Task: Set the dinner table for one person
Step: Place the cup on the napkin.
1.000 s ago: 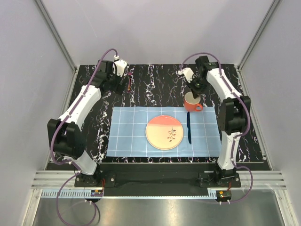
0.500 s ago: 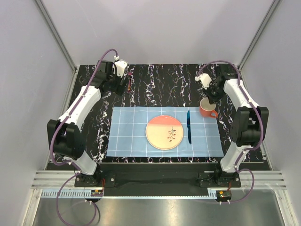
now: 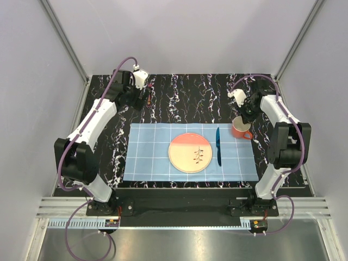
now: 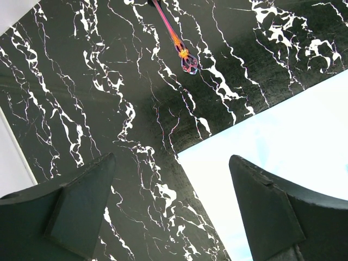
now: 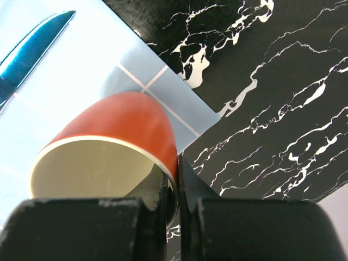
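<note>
Veins (white, purplish) streak the black tabletop (image 3: 185,103).

A light-blue checked mat (image 3: 152,157) is laid flat. A round pink-and-cream plate (image 3: 189,153) with a dark sprig motif is centred on it, and a blue knife (image 3: 218,145) is placed just right of the plate. An orange mug (image 3: 240,129) is seen at the mat's far right corner. An ornate-handled utensil (image 3: 149,97) is seen beyond its far left corner.

Bare black marble-streaked tabletop (image 3: 185,103) between slim purple-orange utensil (image 3: 149,98) and orange ceramic mug (image 3: 240,130); blue knife (image 3: 218,145) near mug.
</note>
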### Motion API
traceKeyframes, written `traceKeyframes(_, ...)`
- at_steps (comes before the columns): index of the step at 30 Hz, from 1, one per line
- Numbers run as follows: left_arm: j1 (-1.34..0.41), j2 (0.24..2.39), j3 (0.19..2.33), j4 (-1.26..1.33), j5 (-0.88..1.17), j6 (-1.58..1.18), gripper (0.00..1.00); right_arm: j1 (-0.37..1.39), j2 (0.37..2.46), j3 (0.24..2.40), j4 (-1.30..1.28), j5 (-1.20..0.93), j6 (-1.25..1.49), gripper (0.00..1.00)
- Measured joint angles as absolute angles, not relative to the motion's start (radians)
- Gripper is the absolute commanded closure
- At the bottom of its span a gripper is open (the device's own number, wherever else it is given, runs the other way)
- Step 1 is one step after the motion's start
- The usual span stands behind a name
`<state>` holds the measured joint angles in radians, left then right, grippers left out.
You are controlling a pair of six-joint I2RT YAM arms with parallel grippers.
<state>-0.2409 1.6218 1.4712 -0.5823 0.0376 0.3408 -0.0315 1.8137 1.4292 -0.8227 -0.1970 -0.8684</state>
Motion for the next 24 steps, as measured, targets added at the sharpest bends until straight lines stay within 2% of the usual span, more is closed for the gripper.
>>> traceKeyframes(7, -0.247, 1.622, 1.473, -0.586, 0.038, 0.344, 0.07, -0.031, 1.816, 1.418, -0.799, -0.202, -0.868, 0.99)
traceKeyframes(10, -0.249, 1.622, 1.475, -0.590, 0.038, 0.344, 0.07, -0.031, 1.818, 1.418, -0.796, -0.202, -0.868, 0.87)
traceKeyframes(11, -0.250, 1.622, 1.478, -0.593, 0.038, 0.344, 0.07, -0.031, 1.819, 1.418, -0.796, -0.202, -0.867, 0.76)
traceKeyframes(13, -0.250, 1.622, 1.482, -0.595, 0.038, 0.344, 0.07, -0.031, 1.824, 1.417, -0.786, -0.200, -0.865, 0.67)
traceKeyframes(14, -0.250, 1.622, 1.485, -0.597, 0.038, 0.344, 0.06, -0.031, 1.829, 1.417, -0.780, -0.200, -0.866, 0.56)
traceKeyframes(15, -0.250, 1.622, 1.487, -0.597, 0.038, 0.344, 0.06, -0.031, 1.834, 1.417, -0.774, -0.200, -0.862, 0.52)
traceKeyframes(20, -0.250, 1.622, 1.492, -0.600, 0.038, 0.344, 0.06, -0.031, 1.853, 1.417, -0.770, -0.197, -0.867, 0.49)
traceKeyframes(24, -0.250, 1.622, 1.492, -0.601, 0.038, 0.344, 0.06, -0.031, 1.853, 1.417, -0.766, -0.192, -0.867, 0.42)
